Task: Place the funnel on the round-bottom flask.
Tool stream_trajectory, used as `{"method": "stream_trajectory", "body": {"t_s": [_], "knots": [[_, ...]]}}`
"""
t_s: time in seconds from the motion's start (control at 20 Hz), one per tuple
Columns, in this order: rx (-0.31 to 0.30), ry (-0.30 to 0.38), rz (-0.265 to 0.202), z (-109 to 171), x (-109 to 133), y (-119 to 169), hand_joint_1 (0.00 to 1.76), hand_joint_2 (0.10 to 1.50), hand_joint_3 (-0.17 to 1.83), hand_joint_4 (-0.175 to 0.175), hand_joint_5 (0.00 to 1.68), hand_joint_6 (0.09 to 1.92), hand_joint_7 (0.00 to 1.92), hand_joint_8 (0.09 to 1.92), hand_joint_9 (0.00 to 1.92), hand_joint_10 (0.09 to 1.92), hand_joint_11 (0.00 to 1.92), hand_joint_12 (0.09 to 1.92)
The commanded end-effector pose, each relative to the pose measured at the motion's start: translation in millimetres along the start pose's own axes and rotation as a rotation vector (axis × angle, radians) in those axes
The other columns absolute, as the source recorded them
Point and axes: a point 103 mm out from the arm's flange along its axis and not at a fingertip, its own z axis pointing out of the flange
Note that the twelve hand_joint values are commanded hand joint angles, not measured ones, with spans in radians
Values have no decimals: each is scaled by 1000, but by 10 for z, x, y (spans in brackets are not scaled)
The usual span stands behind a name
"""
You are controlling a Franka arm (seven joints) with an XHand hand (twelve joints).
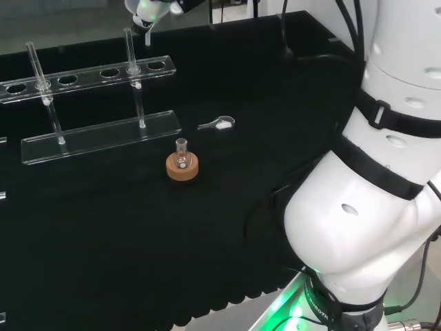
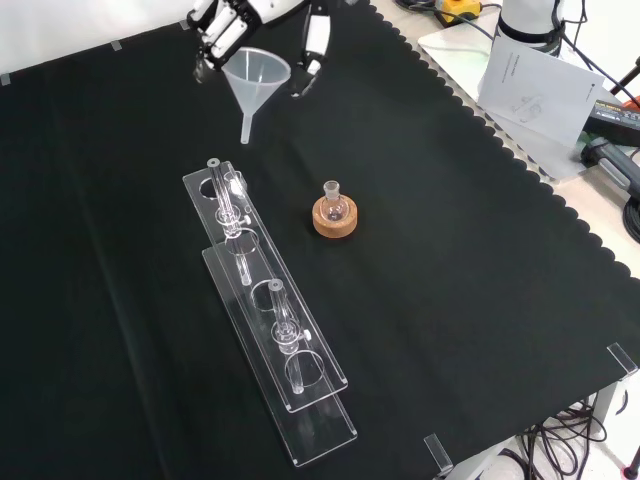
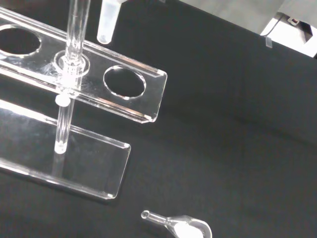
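The hand (image 2: 232, 22) is at the top of the front view, its fingers curled round the rim of a clear plastic funnel (image 2: 256, 82) held upright in the air, spout down. In the head view the hand (image 1: 149, 9) is at the top edge with the funnel's spout (image 1: 147, 37) just below it, above the far end of the rack. The spout (image 3: 108, 23) also shows in the wrist view. The small round-bottom flask (image 2: 333, 202) stands upright on a cork ring (image 2: 334, 222) mid-cloth, well apart from the hand. In the head view the flask (image 1: 181, 152) sits on its cork ring (image 1: 182, 169).
A clear acrylic tube rack (image 2: 270, 320) with two glass tubes lies left of the flask in the front view; the rack (image 1: 89, 72) is far left in the head view. A small clear scoop (image 1: 219, 124) holding white powder lies near the flask. Papers (image 2: 535, 80) and cables lie off the cloth.
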Motion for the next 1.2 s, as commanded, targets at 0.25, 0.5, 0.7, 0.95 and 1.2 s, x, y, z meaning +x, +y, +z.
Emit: {"method": "stream_trajectory", "body": {"t_s": [0.25, 0.5, 0.7, 0.95, 1.2], "knots": [[108, -67, 73, 207, 283, -782, 684, 808, 491, -53, 538, 87, 689, 837, 1046, 730, 525, 1284], [140, -59, 72, 426, 377, -907, 681, 805, 494, -52, 539, 87, 686, 838, 1045, 734, 526, 1285], [172, -55, 65, 587, 450, -948, 679, 804, 497, -52, 539, 87, 684, 839, 1044, 735, 528, 1285], [199, -50, 59, 791, 517, -965, 673, 804, 500, -52, 540, 87, 679, 839, 1040, 735, 529, 1285], [226, -35, 49, 1013, 570, -938, 668, 804, 502, -52, 539, 87, 672, 839, 1036, 736, 529, 1284]]}}
